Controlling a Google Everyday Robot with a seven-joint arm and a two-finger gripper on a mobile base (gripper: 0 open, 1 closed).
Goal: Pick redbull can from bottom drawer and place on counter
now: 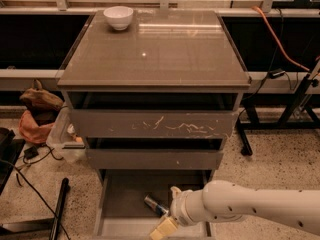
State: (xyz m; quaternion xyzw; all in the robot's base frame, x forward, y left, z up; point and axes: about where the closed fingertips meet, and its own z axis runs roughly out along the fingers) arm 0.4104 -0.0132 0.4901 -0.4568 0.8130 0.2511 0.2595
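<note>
The redbull can (155,205) lies on its side on the floor of the open bottom drawer (122,206), about in the middle, its far end pointing up-left. My gripper (163,228) hangs over the drawer's front part, just in front of the can and a little to its right, on the end of the white arm that reaches in from the right. The near end of the can is partly hidden by the wrist. The counter (155,54) is the glossy top slab of the cabinet above.
A white bowl (118,17) stands at the counter's back left corner. The scratched top drawer (152,124) and the middle drawer (152,159) stick out slightly. Bags and a plastic bin (60,139) sit left of the cabinet, with cables and a black pole (60,209) on the floor.
</note>
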